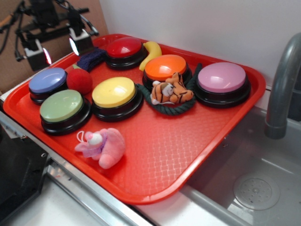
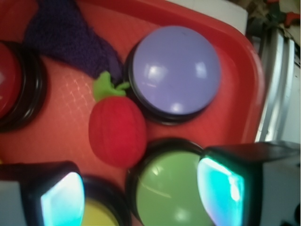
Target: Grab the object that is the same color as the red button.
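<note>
The gripper [image 1: 59, 51] hung above the far left corner of the red tray [image 1: 160, 155], its two fingers [image 2: 221, 188] spread apart with nothing between them. In the wrist view the fingers framed the lower edge, with the red ball [image 2: 117, 132] in the gap above them and not touched by either.

The ball [image 1: 79, 81] lay on the tray, fuzzy, with a small green leaf at its 12 o'clock in the wrist view. It touched the blue button [image 1: 47, 82] at its 9 o'clock in the exterior view, and sat just beside the green button [image 1: 65, 109] at 6 o'clock and the yellow button [image 1: 115, 96] at 3 o'clock. A dark purple knit piece [image 1: 91, 59] lay at its 1 o'clock.

The red button [image 1: 124, 51] stood at the tray's far edge, at about 2 o'clock from the ball and apart from it, with a banana [image 1: 151, 53] touching its right side. The orange button [image 1: 165, 70] and pink button [image 1: 222, 82] stood farther right. A plush tiger [image 1: 171, 92] rested on a green rope ring [image 1: 155, 104] against the orange button. A pink plush [image 1: 101, 147] lay near the tray's front edge.
</note>
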`<state>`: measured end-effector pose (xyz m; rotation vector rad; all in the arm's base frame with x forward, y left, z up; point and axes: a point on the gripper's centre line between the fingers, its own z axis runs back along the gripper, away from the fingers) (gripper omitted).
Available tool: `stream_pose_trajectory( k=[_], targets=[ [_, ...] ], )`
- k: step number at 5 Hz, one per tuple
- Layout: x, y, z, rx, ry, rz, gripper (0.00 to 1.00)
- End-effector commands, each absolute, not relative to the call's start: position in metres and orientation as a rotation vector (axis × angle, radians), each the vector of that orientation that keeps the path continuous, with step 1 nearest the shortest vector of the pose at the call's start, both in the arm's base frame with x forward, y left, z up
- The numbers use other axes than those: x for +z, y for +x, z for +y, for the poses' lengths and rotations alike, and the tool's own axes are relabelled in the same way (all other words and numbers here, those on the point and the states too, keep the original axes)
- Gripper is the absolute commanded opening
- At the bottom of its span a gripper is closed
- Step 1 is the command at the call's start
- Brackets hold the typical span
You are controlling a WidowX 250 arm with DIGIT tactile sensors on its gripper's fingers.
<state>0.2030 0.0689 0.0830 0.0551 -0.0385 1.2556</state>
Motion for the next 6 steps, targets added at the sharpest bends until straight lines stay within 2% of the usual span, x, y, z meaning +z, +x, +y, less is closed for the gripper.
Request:
stream_pose_trajectory(
  k=[1, 4, 5, 6],
  targets=[
    [0.066, 0.214, 0.079, 1.259, 0.076, -0.074, 1.00],
    [0.050, 0.217, 0.086, 1.276, 0.100, -0.034, 1.00],
    [0.048, 0.219, 0.091, 1.261, 0.145, 0.014, 0.33],
    [0.044, 0.220, 0.091, 1.253, 0.142, 0.008, 0.15]
  ],
)
